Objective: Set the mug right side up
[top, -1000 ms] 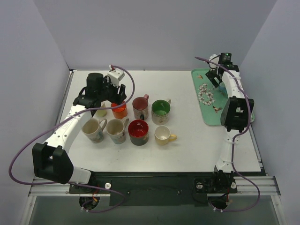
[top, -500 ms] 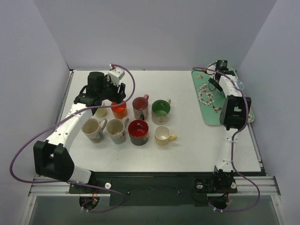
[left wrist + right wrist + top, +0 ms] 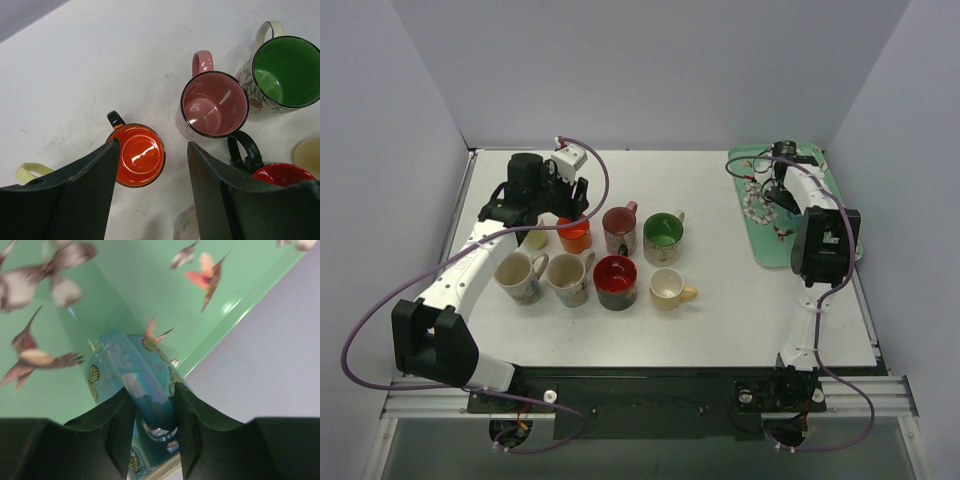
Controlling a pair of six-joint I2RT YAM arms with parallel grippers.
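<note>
A translucent blue mug (image 3: 95, 382) printed with butterflies rests on the green tray (image 3: 140, 285), close to the tray's rim. My right gripper (image 3: 152, 391) is shut on its handle (image 3: 137, 367), one finger on each side of the loop. In the top view the right gripper (image 3: 777, 188) points down over the tray's far end and hides the mug. My left gripper (image 3: 152, 145) hangs open above the table, with an upright orange mug (image 3: 137, 155) below its left finger and nothing between its fingers.
Several upright mugs stand in a cluster at mid-left: pink (image 3: 619, 228), green (image 3: 662, 236), red (image 3: 615, 280), yellow (image 3: 668, 287) and two white ones (image 3: 520, 275) (image 3: 569, 277). The bird-patterned tray (image 3: 767, 245) lies along the right edge beside the wall.
The right gripper has closed from wide open onto the blue mug's handle, its wrist shifting toward the near side of the tray. The left arm has hardly moved.
</note>
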